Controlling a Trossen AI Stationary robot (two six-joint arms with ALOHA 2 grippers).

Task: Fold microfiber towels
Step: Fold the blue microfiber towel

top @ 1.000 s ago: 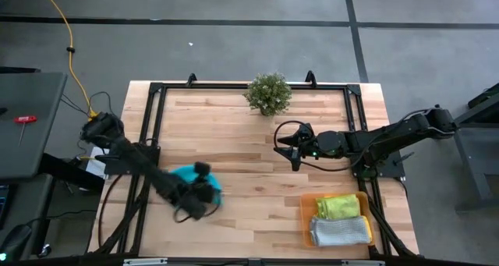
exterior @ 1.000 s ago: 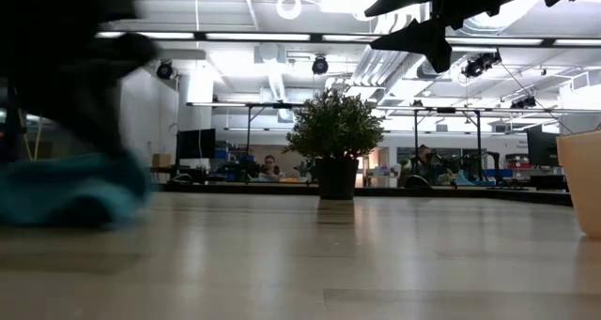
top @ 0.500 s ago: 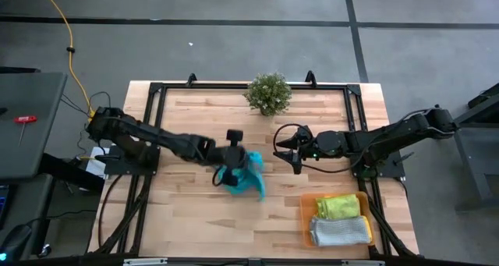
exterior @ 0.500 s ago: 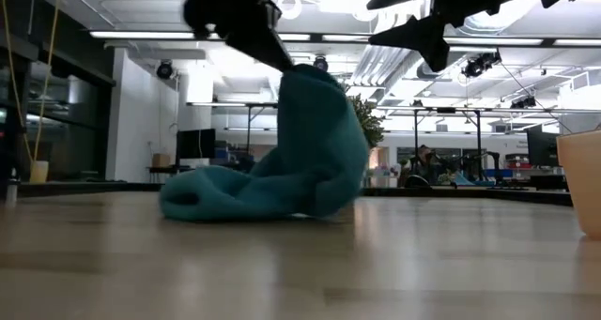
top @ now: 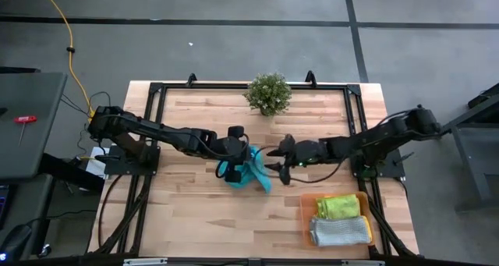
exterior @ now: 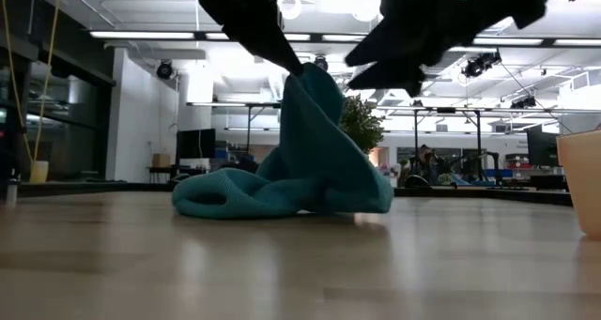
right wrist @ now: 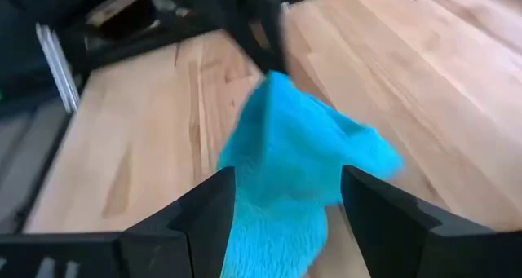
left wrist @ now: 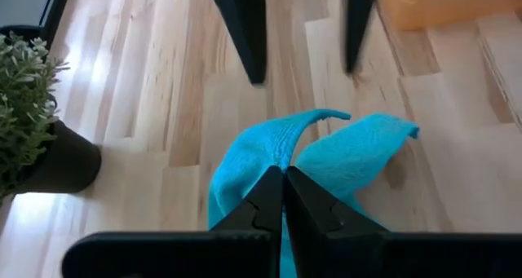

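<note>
behind teal towel (pinched, lifted): potted plant; to the right: orange tray.

Bright even ceiling light; right wrist view motion-blurred, low view backlit.

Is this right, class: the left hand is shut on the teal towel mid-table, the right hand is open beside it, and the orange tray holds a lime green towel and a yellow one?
Not quite. In the high view, the orange tray holds a lime green towel and a light grey towel, not a yellow one. The rest stands: the left hand is shut on the teal towel, and the right hand is open beside it.
</note>
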